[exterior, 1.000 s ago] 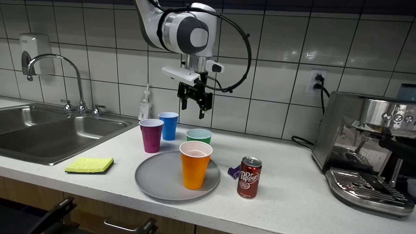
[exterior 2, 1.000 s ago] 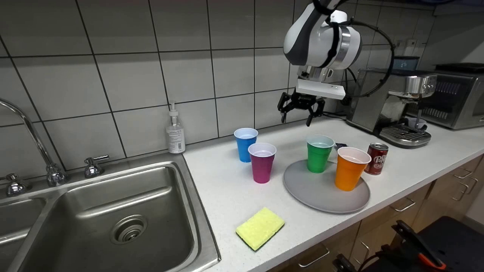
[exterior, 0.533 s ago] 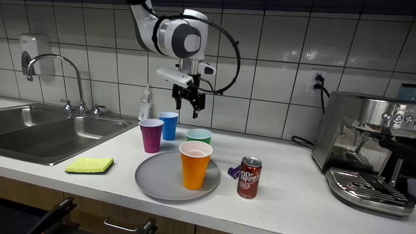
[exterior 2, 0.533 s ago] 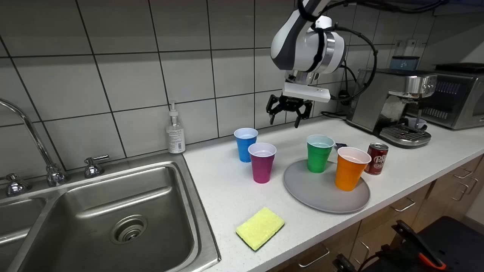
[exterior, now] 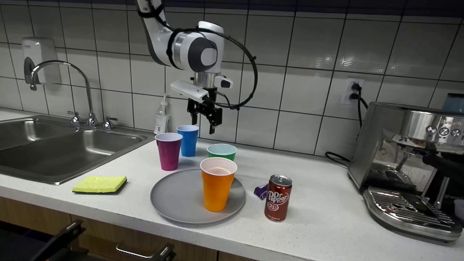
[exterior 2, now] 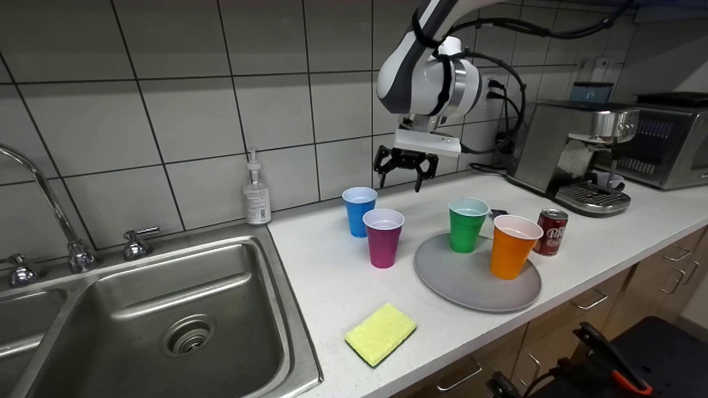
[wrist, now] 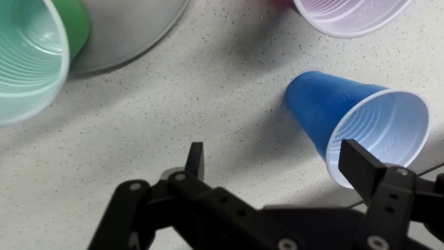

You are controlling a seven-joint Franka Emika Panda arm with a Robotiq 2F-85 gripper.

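Altogether, four cups [exterior 2: 359, 216], two on one plate [exterior 2: 453, 273]; one spread tool [exterior 2: 400, 184].

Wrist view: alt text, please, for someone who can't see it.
An open, empty gripper above a speckled counter, one finger overlapping a blue cup in the picture. Upper left, a cropped green cup on a gray plate; top right, a cropped magenta cup.

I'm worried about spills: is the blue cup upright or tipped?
Upright: in both exterior views, the blue cup stands base down on the counter, rim on top.
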